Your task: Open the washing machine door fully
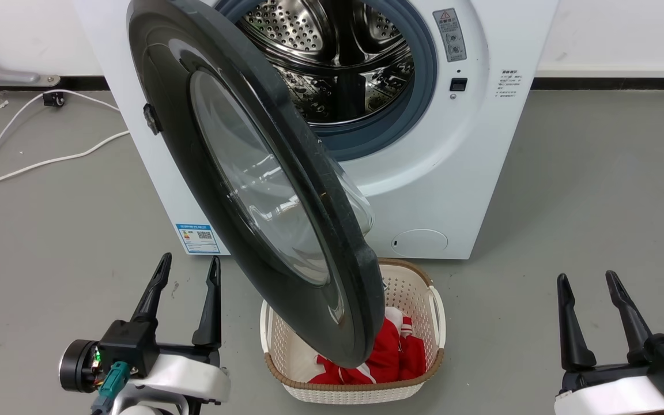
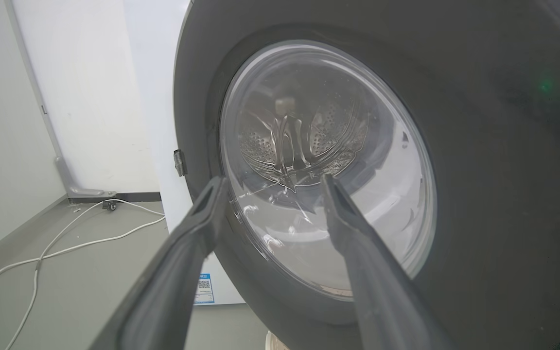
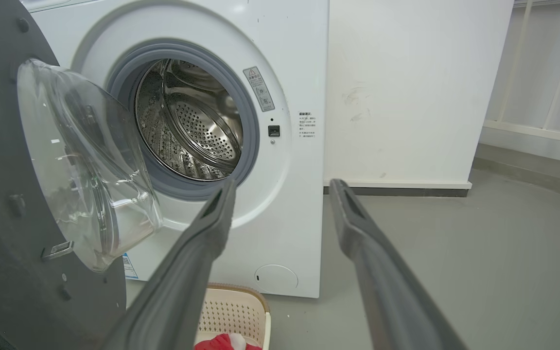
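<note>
The washing machine (image 1: 453,173) is a white front-loader with its steel drum (image 1: 332,52) exposed. The washing machine door (image 1: 240,173), round, glossy black with a clear glass bowl window, stands swung out toward me, hinged on the left, its free edge hanging over the basket. In the left wrist view the door (image 2: 494,194) is close ahead and its outer face looms large. The right wrist view shows the door's (image 3: 12,272) inner side with the bulging bowl. My left gripper (image 1: 188,268) is open, low left of the door, apart from it. My right gripper (image 1: 588,279) is open at the lower right.
A cream laundry basket (image 1: 424,369) holding red clothing sits on the grey floor just under the door's edge. White cables (image 1: 21,167) trail across the floor at left. A white wall (image 3: 406,97) stands right of the machine, with open floor before it.
</note>
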Tool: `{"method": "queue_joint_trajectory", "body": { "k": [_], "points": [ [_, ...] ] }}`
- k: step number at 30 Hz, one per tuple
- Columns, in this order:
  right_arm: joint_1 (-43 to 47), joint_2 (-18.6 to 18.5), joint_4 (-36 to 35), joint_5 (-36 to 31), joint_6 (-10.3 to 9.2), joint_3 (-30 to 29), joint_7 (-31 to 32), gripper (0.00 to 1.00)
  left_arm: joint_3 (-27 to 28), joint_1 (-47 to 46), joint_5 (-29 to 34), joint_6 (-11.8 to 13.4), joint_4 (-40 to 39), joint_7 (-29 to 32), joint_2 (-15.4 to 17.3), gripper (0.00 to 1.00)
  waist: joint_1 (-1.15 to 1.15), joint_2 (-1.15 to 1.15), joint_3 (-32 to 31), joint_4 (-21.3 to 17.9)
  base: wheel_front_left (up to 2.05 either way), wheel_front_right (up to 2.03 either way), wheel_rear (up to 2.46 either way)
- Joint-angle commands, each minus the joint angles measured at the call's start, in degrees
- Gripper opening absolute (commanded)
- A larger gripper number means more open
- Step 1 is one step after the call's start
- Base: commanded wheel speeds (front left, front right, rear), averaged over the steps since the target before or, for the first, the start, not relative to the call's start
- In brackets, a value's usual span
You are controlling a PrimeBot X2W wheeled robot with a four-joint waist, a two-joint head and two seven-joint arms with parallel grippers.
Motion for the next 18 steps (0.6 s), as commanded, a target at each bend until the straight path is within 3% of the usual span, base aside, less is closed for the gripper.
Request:
{"method": "queue_joint_trajectory", "body": {
  "k": [1, 11, 12, 13, 14, 15, 18],
  "points": [
    [-0.88, 0.15, 0.23, 0.12, -0.04, -0.04, -0.08, 1.00, 0.03, -0.68, -0.04, -0.08, -0.05, -0.15, -0.03, 1.00, 0.00, 0.00, 0.03, 0.01, 0.00, 0.00, 0.00],
    [-1.58, 0.16, 1.23, 0.07, -0.04, -0.36, -0.08, 1.00, -0.17, -0.81, -0.10, -0.18, 0.18, -0.15, -0.03, 1.00, 0.00, 0.00, 0.24, 0.04, 0.00, 0.00, 0.00],
    [-1.63, 0.16, 1.31, 0.16, -0.04, -0.34, -0.08, 1.00, -0.16, -0.86, -0.10, -0.13, 0.19, -0.15, -0.03, 0.94, 0.00, 0.00, 0.27, 0.03, 0.00, 0.00, 0.00],
    [-1.69, 0.16, 1.40, 0.12, -0.04, -0.35, -0.08, 1.00, -0.20, -0.92, -0.05, -0.11, 0.15, -0.15, -0.03, 0.55, 0.00, 0.00, 0.29, 0.02, 0.00, 0.00, 0.00],
    [-1.76, 0.16, 1.46, 0.11, -0.04, -0.33, -0.08, 1.00, -0.21, -0.96, 0.05, -0.12, 0.13, -0.15, -0.03, 0.09, 0.00, 0.00, 0.31, 0.01, 0.00, 0.00, 0.00],
    [-1.85, 0.16, 1.48, 0.18, -0.04, -0.35, -0.09, 1.00, -0.22, -0.98, 0.13, -0.13, 0.12, -0.15, -0.03, 0.00, 0.00, 0.00, 0.30, 0.01, 0.00, 0.00, 0.00],
    [-2.00, 0.16, 1.64, 0.26, -0.04, -0.41, -0.09, 1.00, -0.10, -1.11, 0.25, -0.18, -0.01, -0.15, -0.03, 0.00, 0.00, 0.00, 0.34, 0.02, 0.00, 0.00, 0.00]
  ]
}}
